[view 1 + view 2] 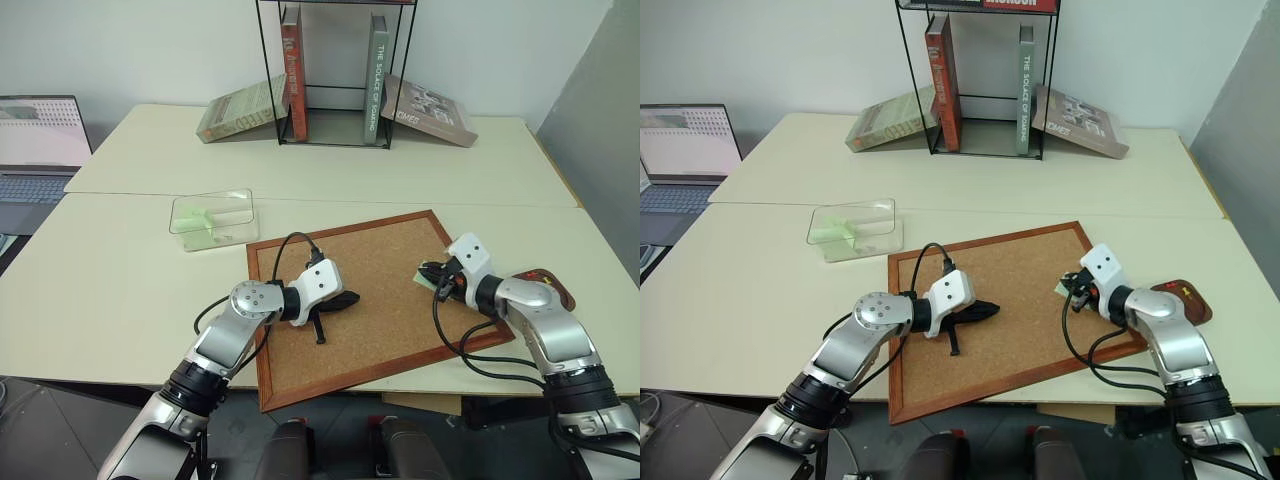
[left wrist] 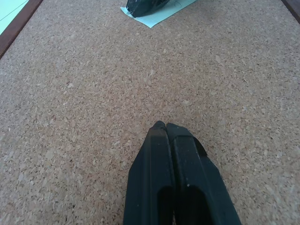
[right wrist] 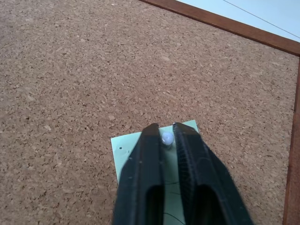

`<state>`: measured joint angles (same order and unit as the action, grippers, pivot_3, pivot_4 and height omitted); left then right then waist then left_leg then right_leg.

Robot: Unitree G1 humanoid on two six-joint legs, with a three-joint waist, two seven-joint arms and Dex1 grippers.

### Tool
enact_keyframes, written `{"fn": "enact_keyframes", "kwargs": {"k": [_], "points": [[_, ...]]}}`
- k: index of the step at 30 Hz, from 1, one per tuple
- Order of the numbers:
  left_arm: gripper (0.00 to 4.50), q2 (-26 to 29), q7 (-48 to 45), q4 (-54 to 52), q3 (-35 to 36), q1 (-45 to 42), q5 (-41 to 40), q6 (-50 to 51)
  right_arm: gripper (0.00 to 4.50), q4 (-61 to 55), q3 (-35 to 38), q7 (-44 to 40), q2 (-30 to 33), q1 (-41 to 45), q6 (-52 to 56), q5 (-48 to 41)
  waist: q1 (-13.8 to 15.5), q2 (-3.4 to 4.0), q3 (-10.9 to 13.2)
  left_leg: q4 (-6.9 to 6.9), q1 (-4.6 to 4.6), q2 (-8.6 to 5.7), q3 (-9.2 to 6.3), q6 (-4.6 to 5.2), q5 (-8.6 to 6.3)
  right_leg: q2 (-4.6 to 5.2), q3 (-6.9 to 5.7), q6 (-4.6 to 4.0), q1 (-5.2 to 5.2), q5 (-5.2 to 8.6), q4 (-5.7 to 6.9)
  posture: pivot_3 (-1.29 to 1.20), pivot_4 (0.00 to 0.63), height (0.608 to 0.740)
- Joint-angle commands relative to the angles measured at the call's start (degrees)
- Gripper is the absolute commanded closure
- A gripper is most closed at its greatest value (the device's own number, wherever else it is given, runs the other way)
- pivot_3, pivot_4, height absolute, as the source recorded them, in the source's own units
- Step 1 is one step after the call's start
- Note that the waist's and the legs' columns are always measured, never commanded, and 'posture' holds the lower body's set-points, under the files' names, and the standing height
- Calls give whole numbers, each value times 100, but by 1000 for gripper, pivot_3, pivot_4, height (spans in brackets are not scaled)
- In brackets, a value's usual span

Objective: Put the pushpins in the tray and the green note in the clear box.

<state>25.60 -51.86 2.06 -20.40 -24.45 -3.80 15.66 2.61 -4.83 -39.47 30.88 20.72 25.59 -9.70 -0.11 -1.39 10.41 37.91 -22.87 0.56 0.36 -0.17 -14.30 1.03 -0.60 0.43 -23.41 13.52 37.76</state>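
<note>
Right pincer (image 3: 167, 136) shut on pin (image 3: 167, 138) head; left pincer (image 2: 165, 127) shut, empty. Tiny, slippery: pull it straight out, paper's flimsy.

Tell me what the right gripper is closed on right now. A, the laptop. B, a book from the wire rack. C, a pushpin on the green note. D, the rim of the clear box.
C: in the right wrist view the right gripper is shut around the pale head of a pushpin stuck in the green note on the cork board.
</note>
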Motion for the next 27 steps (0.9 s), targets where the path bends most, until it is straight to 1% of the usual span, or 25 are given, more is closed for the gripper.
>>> {"fn": "enact_keyframes", "kwargs": {"k": [1,12,22,27], "points": [[4500,64,3,38,-58,31,168,37,4477,-194,185,18,-10,93,0,-84,0,0,0,0,0,0,0,0,0,0,0,0,0,0,0,0,150,740],[4500,4,21,19,-31,58,118,98,4477,-584,375,-41,-7,147,288,-377,0,0,0,0,-1,0,0,0,0,0,0,0,0,0,0,0,150,740],[4500,1,3,68,-88,60,167,76,4477,-896,569,-19,109,8,505,-474,-5,0,0,0,1,1,0,0,0,0,0,0,-1,0,1,0,150,740],[4500,-22,9,94,-104,39,184,74,4477,-1074,829,19,210,-10,681,-627,-1,0,0,0,-1,1,0,0,0,0,0,0,-1,0,0,0,150,740]]}}
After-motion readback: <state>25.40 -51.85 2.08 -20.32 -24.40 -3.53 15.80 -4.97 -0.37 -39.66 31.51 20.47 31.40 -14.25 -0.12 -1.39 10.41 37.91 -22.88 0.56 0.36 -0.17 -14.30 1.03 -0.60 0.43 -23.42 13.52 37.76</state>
